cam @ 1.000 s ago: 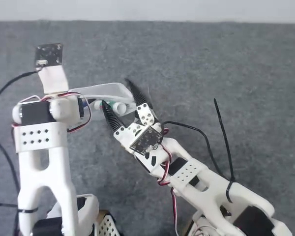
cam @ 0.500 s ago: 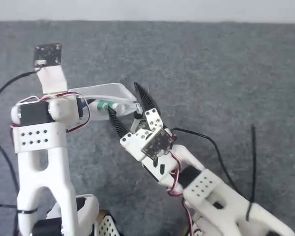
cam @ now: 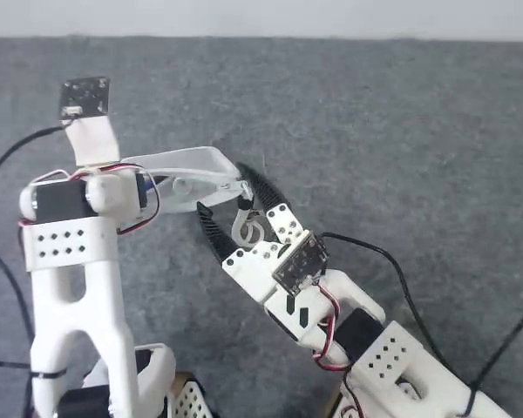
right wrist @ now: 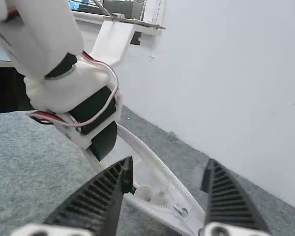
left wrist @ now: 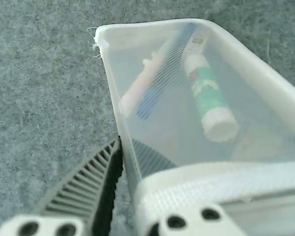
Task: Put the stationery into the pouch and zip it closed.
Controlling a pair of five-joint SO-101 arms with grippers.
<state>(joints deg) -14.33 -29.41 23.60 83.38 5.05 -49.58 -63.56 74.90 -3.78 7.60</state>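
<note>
1. The stationery is already inside the pouch [left wrist: 196, 123]. A glue stick [left wrist: 206, 93] and two pens [left wrist: 152, 73] show through its translucent wall in the left wrist view.
2. In the high view the pouch [cam: 187, 164] is left of centre, over the grey mat [cam: 401, 113]. It runs rightward from the left arm's wrist.
3. The left gripper [left wrist: 127, 150] is clamped narrowly on one end of the pouch. Its ribbed black finger is on one side of the wall and its second ribbed finger on the other.
4. The right gripper [cam: 220, 186] is at the pouch's other, right-hand end with its jaws spread wide and nothing in them. In the right wrist view its two black fingers [right wrist: 108, 196] straddle the zipper edge, and the small zipper pull [right wrist: 179, 211] lies between them but untouched.
5. The step in hand looks like the zipping. Filling appears done, and the free arm is lined up on the zipper.
6. I cannot tell how far along the track the slider sits, or how much of the mouth is open.
7. The next move probably calls for the right gripper to come down a little and close squarely on the pull. It would then draw the pull along the track while the left gripper holds the pouch taut.
8. The pull is small and the fabric is slack, so a misaligned pinch would likely grab cloth rather than metal.
</note>
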